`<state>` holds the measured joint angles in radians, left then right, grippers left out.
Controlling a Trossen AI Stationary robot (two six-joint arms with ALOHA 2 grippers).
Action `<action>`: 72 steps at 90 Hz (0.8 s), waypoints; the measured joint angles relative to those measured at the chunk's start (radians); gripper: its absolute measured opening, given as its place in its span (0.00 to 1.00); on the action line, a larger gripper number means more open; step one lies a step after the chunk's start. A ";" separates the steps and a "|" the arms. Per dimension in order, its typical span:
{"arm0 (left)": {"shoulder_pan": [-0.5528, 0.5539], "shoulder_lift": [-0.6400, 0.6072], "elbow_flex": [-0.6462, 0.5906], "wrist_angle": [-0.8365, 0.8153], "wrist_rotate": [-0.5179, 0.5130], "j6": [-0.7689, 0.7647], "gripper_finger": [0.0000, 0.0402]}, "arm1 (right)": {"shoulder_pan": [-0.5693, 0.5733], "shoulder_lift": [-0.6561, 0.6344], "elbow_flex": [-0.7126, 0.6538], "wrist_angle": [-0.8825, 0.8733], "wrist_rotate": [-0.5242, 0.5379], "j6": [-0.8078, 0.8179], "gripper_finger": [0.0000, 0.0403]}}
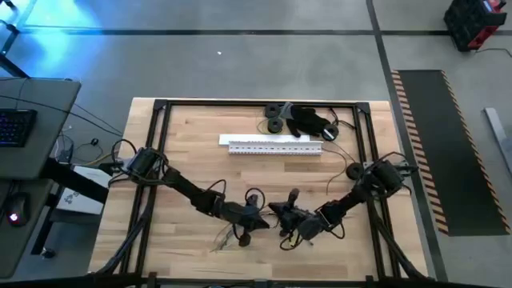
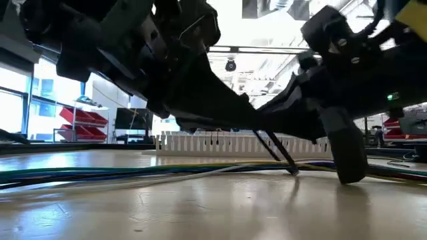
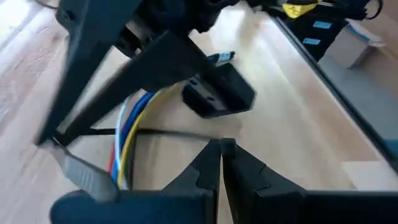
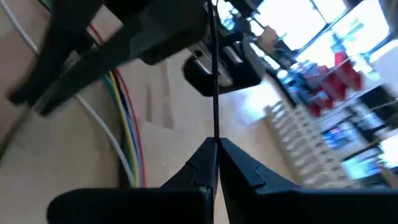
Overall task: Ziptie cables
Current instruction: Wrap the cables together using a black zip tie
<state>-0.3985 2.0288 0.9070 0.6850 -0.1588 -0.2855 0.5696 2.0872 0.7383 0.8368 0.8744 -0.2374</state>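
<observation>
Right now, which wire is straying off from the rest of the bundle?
The white wire: it curves off alone, while the coloured wires, red, green, yellow and blue, run packed together.

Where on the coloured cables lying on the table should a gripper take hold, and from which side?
Mid-run, where the cables lie flat and close together on the table; come from above, closing across the run. They look floppy, so an end would likely splay. The left gripper is shut beside them; the right gripper holds a zip tie.

Left gripper [image 1: 254,225] and right gripper [image 1: 282,214] low, near each other, fingers closed.
</observation>
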 joint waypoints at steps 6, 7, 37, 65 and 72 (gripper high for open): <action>0.001 0.000 0.000 -0.014 0.000 0.000 0.00 | -0.016 0.000 -0.001 -0.004 -0.030 0.068 0.00; 0.001 0.000 0.000 -0.015 0.000 0.000 0.00 | -0.018 0.000 -0.001 -0.005 -0.033 0.078 0.00; -0.001 0.000 0.000 -0.041 -0.002 0.020 0.00 | -0.116 -0.140 -0.005 -0.262 -0.283 0.346 0.22; -0.001 -0.014 0.000 -0.103 -0.027 0.065 0.00 | -0.136 -0.293 -0.002 -0.462 -0.358 0.345 0.50; -0.001 -0.038 0.000 -0.185 -0.082 0.098 0.00 | -0.137 -0.346 -0.002 -0.542 -0.379 0.344 0.53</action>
<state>-0.3993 1.9913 0.9070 0.5004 -0.2412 -0.1877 0.4330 1.7413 0.7364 0.2948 0.4950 0.1061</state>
